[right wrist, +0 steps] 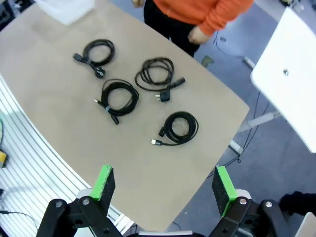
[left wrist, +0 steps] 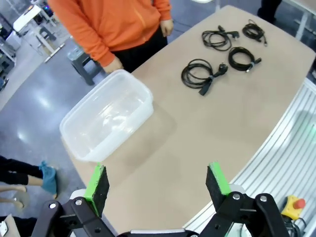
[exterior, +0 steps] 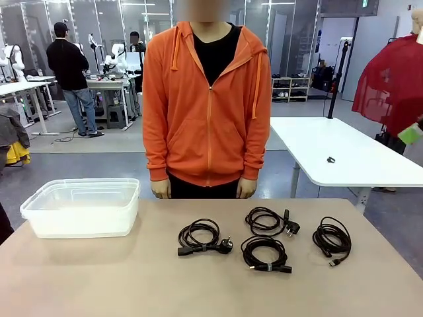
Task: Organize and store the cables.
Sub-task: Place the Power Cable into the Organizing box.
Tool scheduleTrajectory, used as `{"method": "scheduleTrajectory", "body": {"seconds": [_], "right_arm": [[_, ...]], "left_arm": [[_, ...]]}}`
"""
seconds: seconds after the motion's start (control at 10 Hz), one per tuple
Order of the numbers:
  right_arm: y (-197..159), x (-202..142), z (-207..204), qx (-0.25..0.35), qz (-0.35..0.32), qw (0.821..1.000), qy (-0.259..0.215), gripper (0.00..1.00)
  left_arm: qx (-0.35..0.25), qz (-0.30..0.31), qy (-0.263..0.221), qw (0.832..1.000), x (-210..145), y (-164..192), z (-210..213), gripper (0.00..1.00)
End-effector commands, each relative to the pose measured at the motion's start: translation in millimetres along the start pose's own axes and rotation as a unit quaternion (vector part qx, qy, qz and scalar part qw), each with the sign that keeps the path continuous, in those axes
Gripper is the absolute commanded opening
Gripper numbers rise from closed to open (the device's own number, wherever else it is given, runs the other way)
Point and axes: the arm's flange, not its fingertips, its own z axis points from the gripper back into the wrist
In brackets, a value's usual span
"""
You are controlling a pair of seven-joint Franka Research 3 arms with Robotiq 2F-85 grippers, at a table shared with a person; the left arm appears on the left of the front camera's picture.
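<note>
From the front: spots four coiled cables (exterior: 206, 247) on the tan table (exterior: 99, 277), right of centre, none touching; finds the clear tub (exterior: 79, 224) at the left end, well apart from them; meets a person (exterior: 208, 112) in an orange hoodie at the far edge, arms down. Over the left wrist: sees the left gripper (left wrist: 158, 183) spread wide, gripping nothing, hanging above the table near the tub. Over the right wrist: catches the right gripper (right wrist: 163, 183) just as wide, nothing between the pads, high above the cables
</note>
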Motion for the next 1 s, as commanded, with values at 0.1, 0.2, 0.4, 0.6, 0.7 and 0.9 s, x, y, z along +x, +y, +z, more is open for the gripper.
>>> {"method": "scheduleTrajectory", "body": {"seconds": [0.1,0.2,0.4,0.6,0.7,0.9], "right_arm": [[-8.1,-34.0,-10.2,0.012,-0.024,0.999,-0.018,1.00],[-10.4,-40.9,-13.0,0.013,-0.034,0.999,-0.013,1.00],[-11.1,-48.6,-16.1,0.009,-0.042,0.999,0.005,1.00],[-13.6,-53.6,-17.1,0.011,-0.055,0.998,-0.003,1.00],[-12.8,-53.3,-23.3,0.013,-0.055,0.998,-0.015,1.00],[-14.9,-48.7,-16.7,0.010,-0.050,0.999,0.005,1.00]], "left_arm": [[0.031,0.012,0.033,0.999,-12.6,-2.1,6.2,1.00],[0.036,0.011,0.038,0.999,-9.8,-2.2,8.1,1.00],[0.057,0.024,0.058,0.996,0.2,-1.3,8.9,1.00],[0.039,0.008,0.029,0.999,-4.7,1.0,4.1,1.00],[0.039,0.008,0.029,0.999,-4.7,1.0,4.1,1.00],[0.039,0.008,0.029,0.999,-4.7,1.0,4.1,1.00]]}}
